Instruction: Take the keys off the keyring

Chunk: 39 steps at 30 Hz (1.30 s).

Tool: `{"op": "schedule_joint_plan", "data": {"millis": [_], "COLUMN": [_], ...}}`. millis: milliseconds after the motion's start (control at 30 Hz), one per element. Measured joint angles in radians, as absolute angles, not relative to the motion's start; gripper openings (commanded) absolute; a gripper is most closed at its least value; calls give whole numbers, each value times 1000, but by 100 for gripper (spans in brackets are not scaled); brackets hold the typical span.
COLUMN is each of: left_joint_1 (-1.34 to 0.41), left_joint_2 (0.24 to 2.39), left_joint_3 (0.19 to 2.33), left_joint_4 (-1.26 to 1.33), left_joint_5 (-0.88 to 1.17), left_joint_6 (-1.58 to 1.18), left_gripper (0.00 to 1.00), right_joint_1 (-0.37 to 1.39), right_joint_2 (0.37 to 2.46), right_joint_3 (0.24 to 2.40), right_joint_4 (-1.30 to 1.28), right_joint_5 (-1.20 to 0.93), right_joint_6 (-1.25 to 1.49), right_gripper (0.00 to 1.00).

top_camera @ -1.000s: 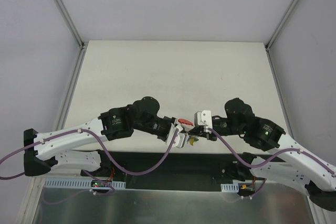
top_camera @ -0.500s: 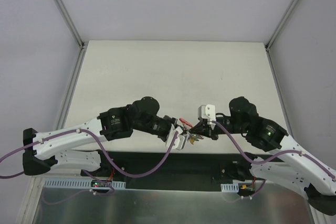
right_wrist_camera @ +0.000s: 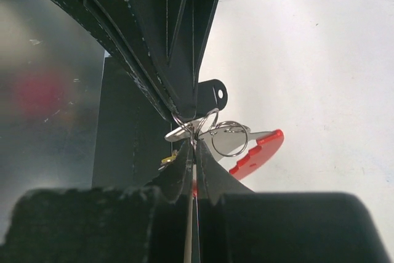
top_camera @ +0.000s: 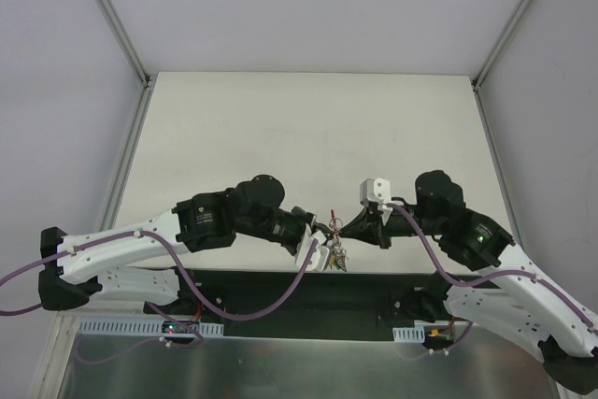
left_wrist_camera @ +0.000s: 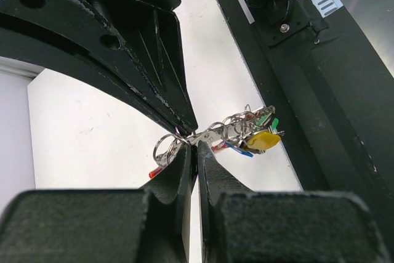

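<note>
High over the near edge of the table (top_camera: 308, 128), the left gripper (left_wrist_camera: 196, 152) and right gripper (right_wrist_camera: 194, 145) meet tip to tip. Each is pinched tight on the keyring (left_wrist_camera: 166, 149), with the keys (left_wrist_camera: 261, 138) dangling beside it. The bunch looks light, hard and slippery. A plastic head is probably the surest hold, against the ring's springy wire. The heads are red, yellow, green and blue; the ring is thin silvery coils.

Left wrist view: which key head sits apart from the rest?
The red head, left of the left gripper; yellow head, green head and blue head bunch on its right.
</note>
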<state>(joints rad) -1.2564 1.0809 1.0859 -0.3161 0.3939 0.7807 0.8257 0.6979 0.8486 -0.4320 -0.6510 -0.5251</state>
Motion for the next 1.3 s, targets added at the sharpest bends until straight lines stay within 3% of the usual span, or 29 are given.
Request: {"op": "schedule_joint_plan", "data": {"millis": [667, 1300], "left_joint_1": [-1271, -1271], "left_joint_2": [1062, 1056], "left_joint_3": [1084, 1016], "left_joint_4": [-337, -273], "left_joint_5": [371, 324], "left_joint_6": [801, 749], "left_gripper": [0, 0], "right_joint_1": [678, 669], "right_joint_2": [705, 687], "right_joint_3": [820, 686], "right_joint_4": [-368, -137], "right_joint_5": [-801, -755], "right_joint_6": [-367, -123], "right_gripper": [1, 1]}}
